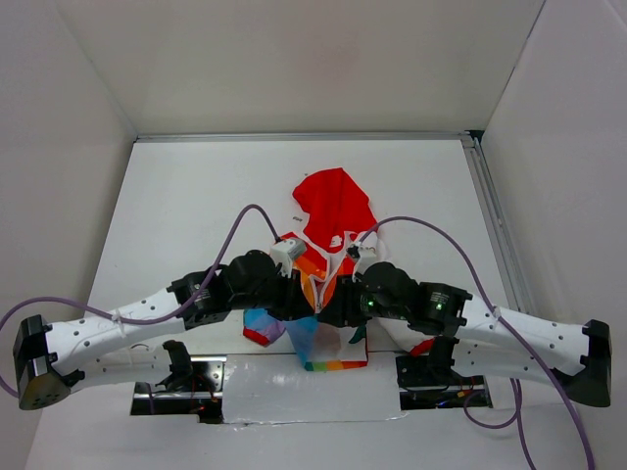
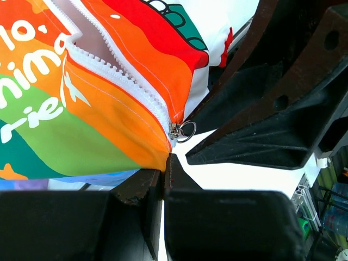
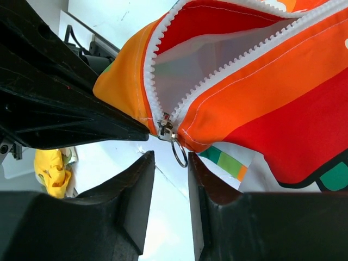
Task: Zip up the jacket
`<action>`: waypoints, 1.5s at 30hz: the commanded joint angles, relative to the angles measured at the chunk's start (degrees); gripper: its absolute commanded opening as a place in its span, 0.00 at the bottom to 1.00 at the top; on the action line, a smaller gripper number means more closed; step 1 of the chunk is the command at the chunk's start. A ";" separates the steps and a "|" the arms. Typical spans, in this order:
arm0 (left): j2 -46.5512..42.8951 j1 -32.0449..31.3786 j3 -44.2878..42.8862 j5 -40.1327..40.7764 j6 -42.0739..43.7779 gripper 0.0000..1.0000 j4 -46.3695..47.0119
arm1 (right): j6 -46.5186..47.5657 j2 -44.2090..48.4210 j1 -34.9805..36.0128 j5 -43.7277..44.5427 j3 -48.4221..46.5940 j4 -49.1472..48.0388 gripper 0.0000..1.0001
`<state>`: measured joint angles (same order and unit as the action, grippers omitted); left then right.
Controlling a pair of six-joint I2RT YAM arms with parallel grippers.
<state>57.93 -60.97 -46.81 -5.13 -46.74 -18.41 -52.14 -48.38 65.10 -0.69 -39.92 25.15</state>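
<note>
The jacket (image 1: 333, 208) lies mid-table, red hood at the far end, its rainbow hem (image 1: 331, 357) near the arm bases. In the left wrist view, my left gripper (image 2: 164, 166) is shut on the orange bottom corner of the jacket (image 2: 109, 125), just below the zipper slider and ring pull (image 2: 182, 130). In the right wrist view, my right gripper (image 3: 168, 163) is open, and the ring pull (image 3: 179, 153) hangs between its fingertips, not pinched. The zipper teeth (image 3: 228, 65) stand apart above the slider. In the top view, both grippers, left (image 1: 312, 294) and right (image 1: 343, 300), meet over the jacket's lower front.
White walls enclose the table, with a metal rail (image 1: 490, 215) along its right side. Purple cables (image 1: 240, 220) arch over both arms. A yellow bundle (image 3: 51, 173) shows off the table in the right wrist view. The right gripper's fingers (image 2: 261, 109) fill the right of the left wrist view.
</note>
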 commanded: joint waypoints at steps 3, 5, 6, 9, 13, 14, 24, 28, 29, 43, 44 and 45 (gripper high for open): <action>-0.98 -0.11 -0.74 -0.41 0.16 0.00 2.07 | -0.68 0.83 0.38 2.00 -0.15 -3.35 0.31; -0.72 -0.03 -0.83 -0.50 0.33 0.00 2.24 | -0.51 0.83 0.38 2.09 -0.16 -3.79 0.31; -0.54 -0.11 -0.83 -0.67 0.42 0.00 2.16 | -0.59 0.74 0.38 2.36 -0.42 -3.70 0.31; -0.54 -0.03 -0.65 -0.68 0.33 0.00 2.24 | -0.51 0.39 0.38 2.80 -0.95 -3.35 0.21; -0.54 -0.03 -0.65 -0.85 0.42 0.00 2.42 | -0.51 -0.48 0.38 2.88 -1.39 -3.44 0.06; -0.63 -0.03 -0.74 -0.85 0.34 0.00 2.24 | -0.51 -1.01 0.46 2.89 -1.82 -3.18 0.00; 1.56 -0.11 -0.48 -0.76 2.00 0.00 0.49 | 0.90 0.13 0.38 2.44 -6.56 -1.33 0.00; 2.89 -0.11 0.75 -1.29 1.92 0.00 -0.04 | 0.37 -0.22 -1.90 0.95 -10.34 3.84 0.00; 2.98 -0.03 1.10 -1.64 2.00 0.00 -0.04 | 0.46 -0.57 -2.43 0.95 -11.83 4.99 0.00; -0.89 -0.46 5.85 -9.37 7.28 0.00 2.51 | 0.37 -12.09 -3.58 16.93 -19.58 16.52 0.00; -0.80 -0.55 6.11 -9.46 7.19 0.00 2.25 | 0.37 -11.91 -3.58 18.86 -19.58 16.43 0.00; -0.89 -0.47 6.29 -9.73 7.36 0.00 2.07 | 0.29 -11.83 -3.66 23.06 -19.58 16.51 0.00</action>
<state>57.17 -60.90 -41.41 -10.74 -41.21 -14.15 -51.81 -61.69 62.00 10.09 -56.99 41.76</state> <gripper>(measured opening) 0.141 0.010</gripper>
